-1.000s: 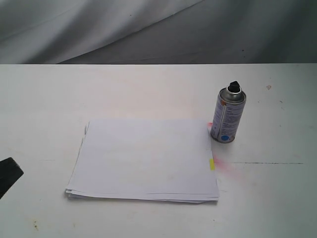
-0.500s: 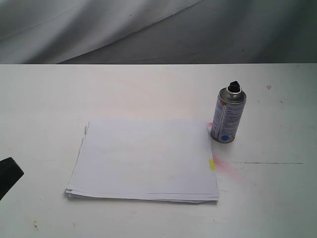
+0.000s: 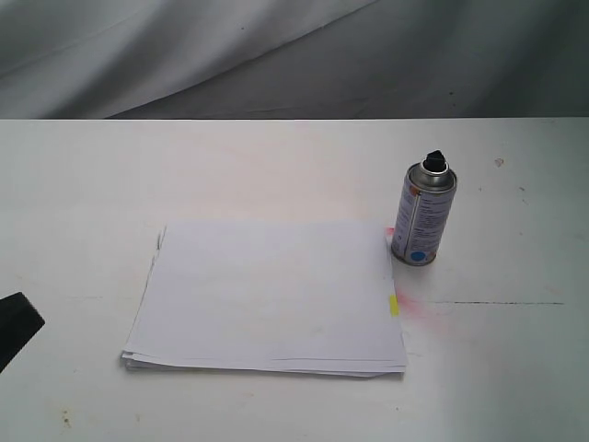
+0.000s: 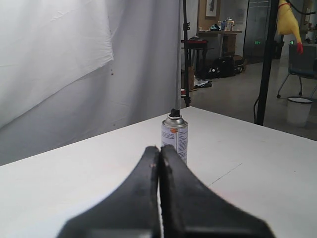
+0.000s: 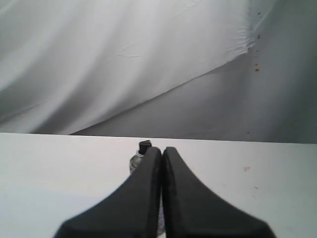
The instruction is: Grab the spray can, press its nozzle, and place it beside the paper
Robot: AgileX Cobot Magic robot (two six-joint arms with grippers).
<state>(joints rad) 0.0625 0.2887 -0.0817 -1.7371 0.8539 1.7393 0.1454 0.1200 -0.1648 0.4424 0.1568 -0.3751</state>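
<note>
Exterior view: spray can (image 3: 424, 216) (upright) beside paper (image 3: 271, 295).

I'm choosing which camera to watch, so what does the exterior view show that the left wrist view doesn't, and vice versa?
Only the exterior view shows the paper, with its yellow mark, lying close beside the spray can. Only the left wrist view shows the left gripper with jaws pressed shut, plus the room beyond the table. Both show the can standing upright on the white table, black nozzle on top, nothing holding it.
</note>
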